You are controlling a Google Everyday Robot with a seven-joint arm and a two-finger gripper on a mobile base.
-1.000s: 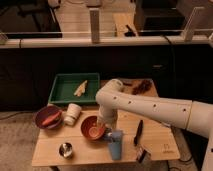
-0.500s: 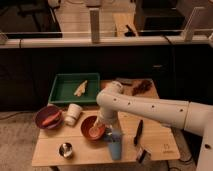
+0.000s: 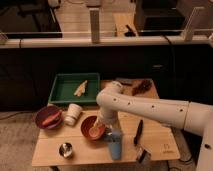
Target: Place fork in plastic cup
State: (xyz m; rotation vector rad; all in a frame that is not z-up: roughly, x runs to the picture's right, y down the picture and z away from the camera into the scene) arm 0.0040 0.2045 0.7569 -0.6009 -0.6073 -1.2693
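Note:
The tall blue plastic cup (image 3: 115,146) stands upright near the front edge of the wooden table (image 3: 160,137). My white arm reaches in from the right, bends at the elbow and points down. My gripper (image 3: 110,132) hangs right above the cup's rim, between the cup and the orange bowl (image 3: 93,128). I cannot make out the fork; the wrist and gripper hide whatever is held there.
A cream-white cup (image 3: 73,114), a dark red bowl with red food (image 3: 48,118) and a small metal cup (image 3: 65,149) stand at the left. A green tray (image 3: 65,94) holds a pale item. A black utensil (image 3: 137,132) lies to the right, a small object (image 3: 142,156) sits at the front edge and a dark brown thing (image 3: 142,87) at the back.
The wrist and gripper have shifted slightly left and lower, closer over the blue cup. Nothing on the table has moved.

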